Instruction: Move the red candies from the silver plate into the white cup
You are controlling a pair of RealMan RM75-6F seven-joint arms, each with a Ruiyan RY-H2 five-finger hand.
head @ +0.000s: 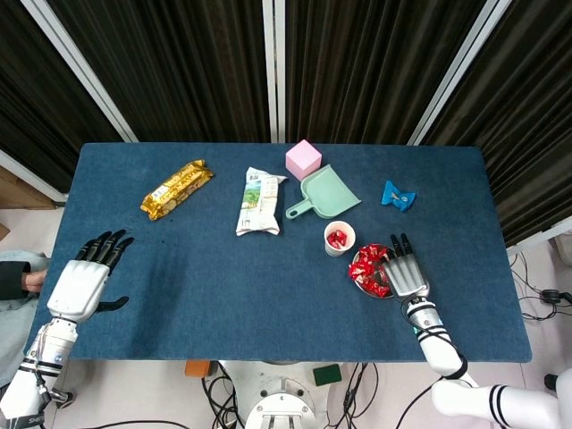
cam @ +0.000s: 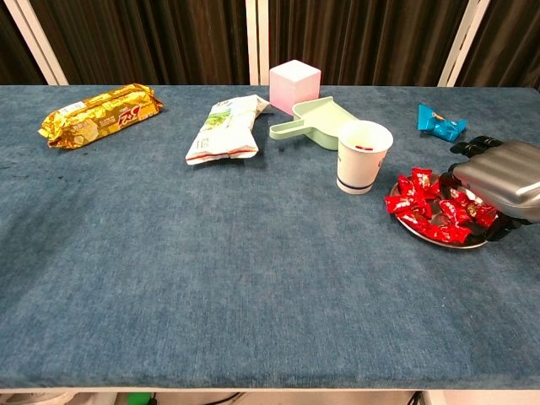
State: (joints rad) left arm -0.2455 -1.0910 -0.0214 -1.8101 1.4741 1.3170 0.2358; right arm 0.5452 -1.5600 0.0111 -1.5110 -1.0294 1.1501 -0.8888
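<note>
While my right hand (head: 404, 270) lies palm-down over the silver plate (head: 357, 276) in the head view, its fingers stretch forward across the red candies (head: 367, 264); whether they have closed on one I cannot tell from above. The white cup (head: 339, 239) stands just beside the plate toward the table's middle, with some red already inside. My left hand (head: 85, 277) hovers well apart near the left edge, fingers spread, holding nothing.

From the chest view, my right hand (cam: 494, 179) covers the far side of the silver plate (cam: 419, 231), fingertips dipping among the red candies (cam: 422, 207), but the grasp itself is hidden. The white cup (cam: 364, 157) stands upright just left of the pile.

I judge these wrapped sweets light, crinkly and slippery, apt to slide off one another. Pinching a single one across its plump middle, or by a twisted wrapper end, seems surest; the plate may skid if pressed.
</note>
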